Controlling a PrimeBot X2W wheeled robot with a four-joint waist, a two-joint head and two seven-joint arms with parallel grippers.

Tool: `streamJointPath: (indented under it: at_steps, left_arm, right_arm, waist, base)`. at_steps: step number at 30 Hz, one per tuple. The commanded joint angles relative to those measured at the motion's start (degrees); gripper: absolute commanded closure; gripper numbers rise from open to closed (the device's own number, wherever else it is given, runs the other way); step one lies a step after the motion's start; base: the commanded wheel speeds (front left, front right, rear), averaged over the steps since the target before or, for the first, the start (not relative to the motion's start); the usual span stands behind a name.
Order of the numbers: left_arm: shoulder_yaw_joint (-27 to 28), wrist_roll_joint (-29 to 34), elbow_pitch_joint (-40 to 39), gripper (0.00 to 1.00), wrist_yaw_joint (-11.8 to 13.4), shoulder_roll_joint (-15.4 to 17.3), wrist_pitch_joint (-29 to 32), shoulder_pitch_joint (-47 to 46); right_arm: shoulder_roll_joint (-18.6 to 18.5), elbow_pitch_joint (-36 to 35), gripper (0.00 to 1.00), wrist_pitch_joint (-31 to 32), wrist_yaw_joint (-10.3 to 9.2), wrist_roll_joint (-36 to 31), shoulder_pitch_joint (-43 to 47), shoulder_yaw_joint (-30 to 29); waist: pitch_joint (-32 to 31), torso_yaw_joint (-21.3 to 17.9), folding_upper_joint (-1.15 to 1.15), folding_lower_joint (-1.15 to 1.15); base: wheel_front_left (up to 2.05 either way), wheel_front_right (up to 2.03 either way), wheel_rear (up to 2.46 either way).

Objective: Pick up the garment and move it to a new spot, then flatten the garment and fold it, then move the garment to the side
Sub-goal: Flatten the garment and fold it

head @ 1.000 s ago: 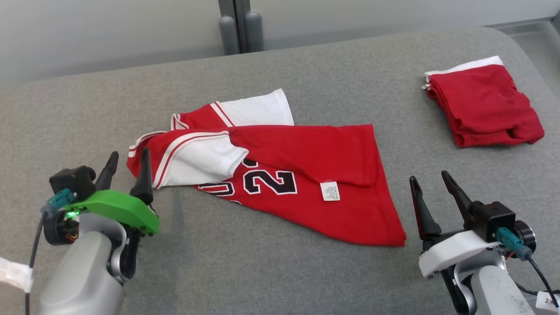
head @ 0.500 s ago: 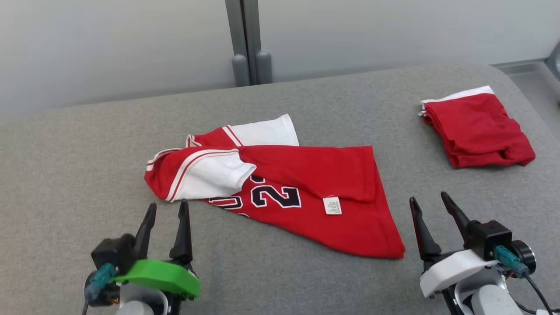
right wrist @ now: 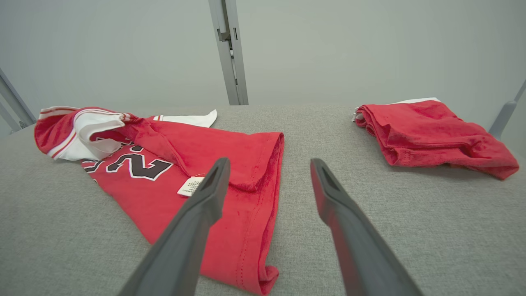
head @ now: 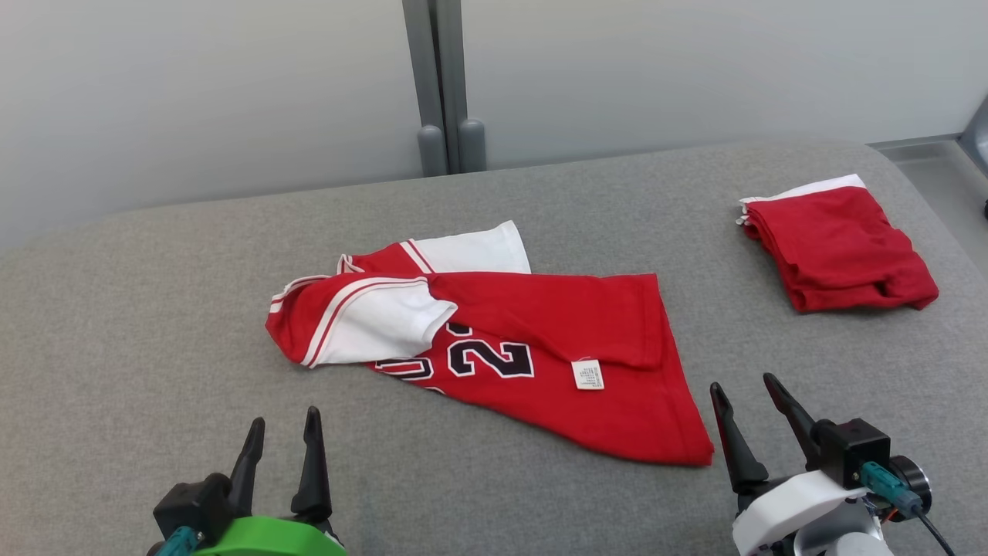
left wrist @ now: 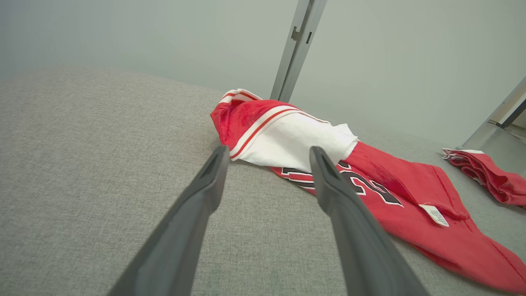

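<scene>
Two claws, and you have both standing wide apart with nothing between the fingers. Your left claw (head: 284,417) sits low over bare gray tabletop (head: 139,324), touching no cloth. Straight ahead of its tips, a little way off, lies the jersey (head: 556,324). The end nearest this claw is a white sleeve (head: 386,328) with red trim, bunched and folded over the chest. Beyond and to the right of that sleeve, black numbers edged in white show on the red body.

Your right claw (head: 742,382) also hangs over the tabletop. The jersey's hem corner lies just beside its left finger; they do not touch. Ahead and to the left of this claw, the red body is doubled over on itself, and a small white label (head: 588,374) lies face up near that fold. The jersey is rumpled, not flat, and spreads across the tabletop between the two claws and ahead of them.

Ahead and to the right of the right claw, well apart from it and the jersey, rests a folded red pile (head: 841,247) with a white edge at the back. A gray post (head: 436,77) rises against the pale wall beyond the tabletop.
</scene>
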Motion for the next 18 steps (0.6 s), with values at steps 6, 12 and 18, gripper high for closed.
streamJointPath:
  at_steps: [6, 12, 18]
  left_arm:
    - [0.9, 1.3, 0.0, 0.0, -0.6, -0.4, -0.2, 1.2]
    - [1.0, 1.6, 0.6, 0.0, -0.9, -0.5, -0.2, 1.1]
    - [0.8, 1.2, 1.1, 0.0, -1.1, -0.5, -0.2, 0.7]
  right_arm:
    - [-0.2, 0.6, 0.0, -0.3, -0.09, 0.5, 0.3, 0.2]
    - [-0.2, 0.7, 0.0, -0.3, -0.09, 0.5, 0.0, 0.3]
    - [-0.2, 0.6, 0.0, -0.3, -0.09, 0.4, 0.1, 0.3]
  waist:
    - [-0.1, 0.0, 0.0, 0.0]
    - [0.1, 0.1, 0.0, 0.0]
    - [0.1, 0.0, 0.0, 0.0]
  base:
    - [0.0, 0.0, 0.0]
    - [0.0, 0.0, 0.0]
    - [0.0, 0.0, 0.0]
